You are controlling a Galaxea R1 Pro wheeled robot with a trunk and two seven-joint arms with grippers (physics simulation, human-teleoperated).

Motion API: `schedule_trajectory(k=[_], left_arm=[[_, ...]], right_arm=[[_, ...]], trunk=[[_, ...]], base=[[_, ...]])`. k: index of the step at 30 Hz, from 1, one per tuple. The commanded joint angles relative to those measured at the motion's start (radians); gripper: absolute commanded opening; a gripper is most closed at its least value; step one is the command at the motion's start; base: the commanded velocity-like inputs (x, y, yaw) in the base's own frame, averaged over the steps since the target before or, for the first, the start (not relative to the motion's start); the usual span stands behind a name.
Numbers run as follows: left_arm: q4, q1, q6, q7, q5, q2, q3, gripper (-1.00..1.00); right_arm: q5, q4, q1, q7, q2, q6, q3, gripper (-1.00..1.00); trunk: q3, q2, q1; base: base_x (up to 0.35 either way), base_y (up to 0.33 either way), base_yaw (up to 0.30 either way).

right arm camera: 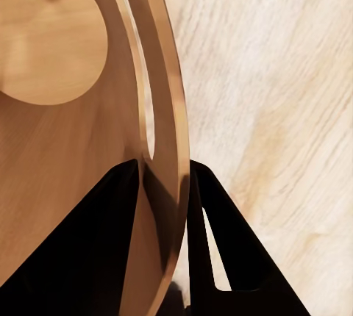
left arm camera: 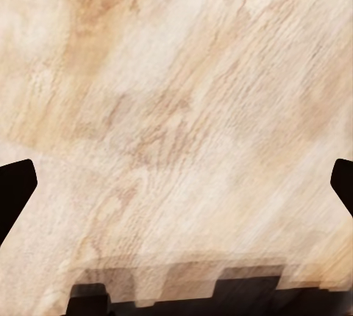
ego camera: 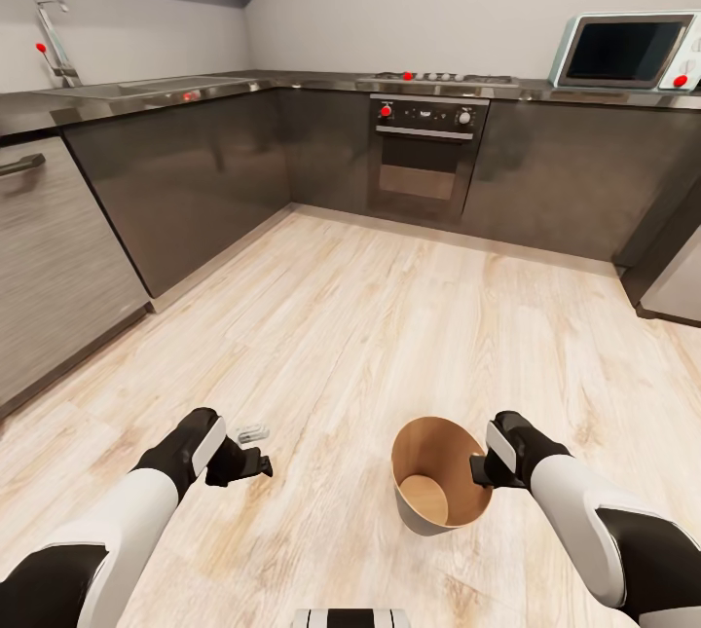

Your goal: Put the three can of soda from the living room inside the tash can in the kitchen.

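I am in the kitchen. The tash can (ego camera: 433, 448) stands tilted on the wood floor right in front of me, its coppery inside and round bottom bare. My right gripper (ego camera: 479, 469) is shut on its rim; in the right wrist view one finger sits on each side of the tash can's wall (right arm camera: 66, 147), with the gripper (right arm camera: 163, 163) pinching it. Left of the tash can my left gripper (ego camera: 255, 462) hangs over the floor, open and empty, its fingers (left arm camera: 18, 187) wide apart around nothing. The three cans of soda are out of view.
A small pale object (ego camera: 251, 432) lies on the floor by my left gripper; I cannot tell what it is. Dark cabinets (ego camera: 185, 180) run along the left and back. A built-in oven (ego camera: 425, 156) is ahead, a microwave (ego camera: 628, 49) at back right, a faucet (ego camera: 54, 39) at left.
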Motion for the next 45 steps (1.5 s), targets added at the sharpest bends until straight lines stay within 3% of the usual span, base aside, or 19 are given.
schedule_trajectory(k=[1, 6, 7, 9, 40, 45], left_arm=[[0.0, 0.0, 0.0, 0.0, 0.0, 0.0, 0.0, 1.0], [0.0, 0.0, 0.0, 0.0, 0.0, 0.0, 0.0, 1.0], [0.0, 0.0, -0.001, 0.005, -0.001, -0.015, 0.0, 1.0], [0.0, 0.0, 0.0, 0.007, -0.002, -0.018, 0.0, 1.0], [0.0, 0.0, -0.001, 0.01, -0.006, -0.03, -0.002, 1.0], [0.0, 0.0, -0.001, 0.009, -0.007, -0.03, -0.002, 1.0]], right_arm=[[-0.028, 0.001, 0.001, 0.003, 0.0, -0.002, -0.008, -1.0], [-0.027, 0.001, 0.002, 0.003, 0.0, -0.003, -0.008, -1.0], [-0.027, 0.002, 0.005, 0.002, 0.0, -0.002, -0.007, -1.0], [-0.027, 0.003, 0.005, 0.001, 0.001, -0.002, -0.007, -1.0], [-0.027, 0.002, 0.014, 0.002, 0.0, -0.004, -0.008, -1.0], [-0.027, -0.001, 0.023, 0.007, -0.001, -0.036, -0.008, -1.0]], trunk=[[0.0, 0.0, 0.0], [0.0, 0.0, 0.0], [0.004, 0.0, 0.0], [0.011, 0.001, -0.001], [0.109, 0.218, -0.12], [0.124, 0.253, -0.139]], base=[[0.0, 0.0, 0.0], [0.0, 0.0, 0.0], [-0.01, 0.0, 0.0], [-0.007, 0.0, 0.0], [0.0, 0.0, 0.0], [0.0, 0.0, 0.0]])
